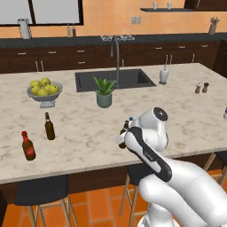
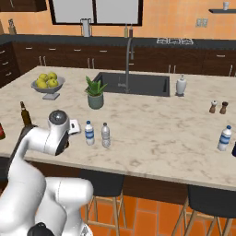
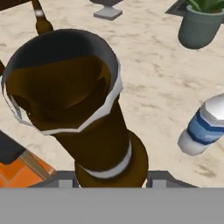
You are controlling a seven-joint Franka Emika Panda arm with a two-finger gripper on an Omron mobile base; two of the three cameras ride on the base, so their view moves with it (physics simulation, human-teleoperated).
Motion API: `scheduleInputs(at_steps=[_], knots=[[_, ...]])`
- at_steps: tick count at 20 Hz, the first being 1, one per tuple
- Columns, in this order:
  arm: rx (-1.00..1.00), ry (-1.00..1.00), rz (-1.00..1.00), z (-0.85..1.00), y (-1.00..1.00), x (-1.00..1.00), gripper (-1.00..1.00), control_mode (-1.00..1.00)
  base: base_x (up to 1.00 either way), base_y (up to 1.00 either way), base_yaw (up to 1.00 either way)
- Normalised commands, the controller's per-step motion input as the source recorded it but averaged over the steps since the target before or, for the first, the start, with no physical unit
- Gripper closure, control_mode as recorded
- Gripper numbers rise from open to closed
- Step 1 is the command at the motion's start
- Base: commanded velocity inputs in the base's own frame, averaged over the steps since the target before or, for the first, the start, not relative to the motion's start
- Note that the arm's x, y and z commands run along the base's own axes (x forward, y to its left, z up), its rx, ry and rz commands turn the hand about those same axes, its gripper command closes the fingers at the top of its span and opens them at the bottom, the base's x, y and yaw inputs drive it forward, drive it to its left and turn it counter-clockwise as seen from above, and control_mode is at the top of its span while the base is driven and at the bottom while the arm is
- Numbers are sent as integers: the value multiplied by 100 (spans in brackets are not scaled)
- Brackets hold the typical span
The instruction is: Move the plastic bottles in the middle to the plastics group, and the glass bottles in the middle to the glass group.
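Observation:
A slim dark brown glass bottle [image 3: 87,109] looms close in the hand view, its open mouth toward the camera. My gripper [image 3: 111,178] is shut on its lower body, one fingertip pressed on each side. In the left base view the bottle's top [image 1: 125,127] shows just above the gripper [image 1: 122,138], near the counter's front edge. The blue-labelled plastic bottle [image 2: 89,132] and the plain greyish one [image 2: 105,134] stand upright just right of it. The glass group, a brown bottle [image 1: 49,127] and a red-labelled bottle [image 1: 28,146], stands at the left. One plastics-group bottle [image 2: 224,138] stands far right.
A potted plant [image 1: 104,92] sits behind the middle bottles, in front of the sink [image 1: 113,80]. A bowl of lemons [image 1: 44,91] is at the back left. A soap dispenser [image 1: 164,74] and salt and pepper shakers [image 1: 201,88] are at the right. Stools [image 1: 42,190] stand under the counter's edge.

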Motion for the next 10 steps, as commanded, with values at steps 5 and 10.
scheduleInputs(at_steps=[5, 10], knots=[[0, 0, 22, 1, 100, 0, 100, -100, 0, 0, 0], [-1, 0, 16, 6, 99, 15, 100, -100, 0, 0, 0]])
